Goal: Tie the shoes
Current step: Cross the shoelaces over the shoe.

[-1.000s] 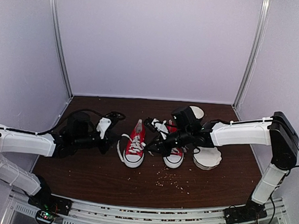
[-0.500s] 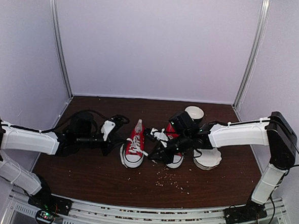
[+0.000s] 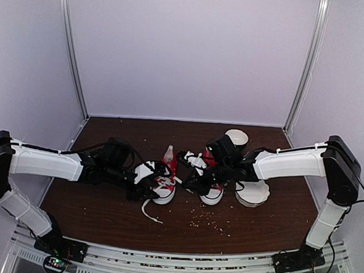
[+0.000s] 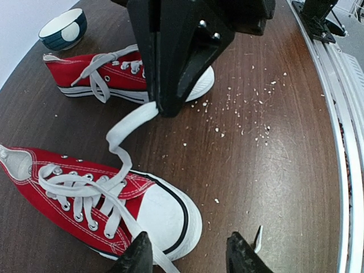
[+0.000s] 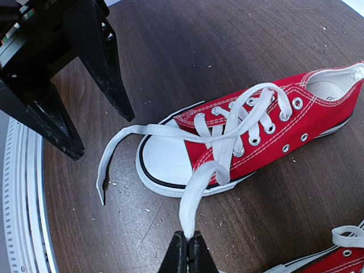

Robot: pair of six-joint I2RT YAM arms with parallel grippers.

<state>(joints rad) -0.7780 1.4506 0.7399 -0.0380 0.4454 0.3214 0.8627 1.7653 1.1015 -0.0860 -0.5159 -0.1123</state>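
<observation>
Table: your two arms work over a dark brown wooden table (image 3: 97, 213).
Crumbs: pale crumbs (image 3: 212, 222) lie scattered on the near part of the table, in front of the shoes.
Loose lace end: one flat white lace end (image 3: 148, 210) trails off the toe of the left sneaker onto the table, towards you.
Left sneaker: the left sneaker (image 3: 165, 186), small, red canvas with a white rubber toe cap and sole, stands upright with its toe towards you. It sits between your two grippers.
Left gripper: your left gripper (image 4: 190, 257) hangs low at the toe end of this sneaker, with the toe cap just ahead of its fingers. The jaws stand partly apart and nothing shows between them. You cannot tell whether a finger touches the lace running past it.
Right gripper: your right gripper (image 5: 187, 251) is on the other side of the toe. Its jaws are pinched tight on the end of the sneaker's other white lace (image 5: 196, 199), which rises slack from the eyelets.
Right sneaker: the matching right sneaker (image 3: 212, 193) stands just beside the first, under your right arm, laces loose.
Paper plate: a white scalloped paper plate (image 3: 253, 192) lies beside the right sneaker.
Bowl: a dark blue bowl with a white inside (image 4: 63, 29) stands farthest back.
</observation>
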